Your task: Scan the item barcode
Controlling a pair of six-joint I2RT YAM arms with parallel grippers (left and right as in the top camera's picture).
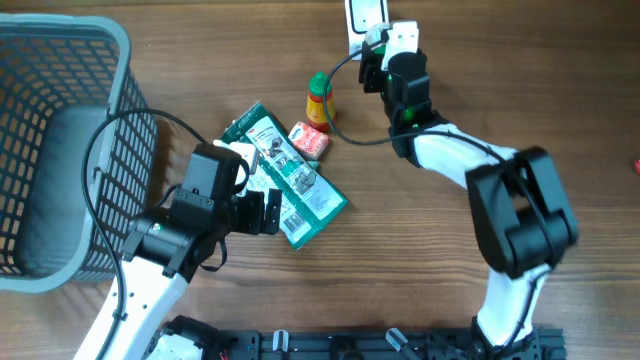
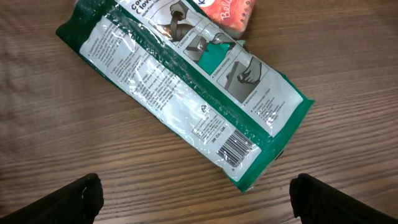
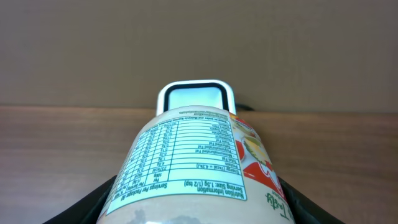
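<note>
Now, left to right. Grey basket sits well left of the green packet. Left pincer is poised at the packet's left side, fingers wide apart, holding nothing. The packet's barcode faces up. Pink sachet lies against the packet's far edge, with a small green-capped bottle just beyond it. Well right of the packet and beyond it, right pincer is clamped on a jar, held on its side off the desk, base end aimed at the scanner. Step in hand, by my reading: presenting the jar. Nutrition panel faces up; no barcode showing. Next move likely calls for rolling the jar until its code meets the scanner window.
</note>
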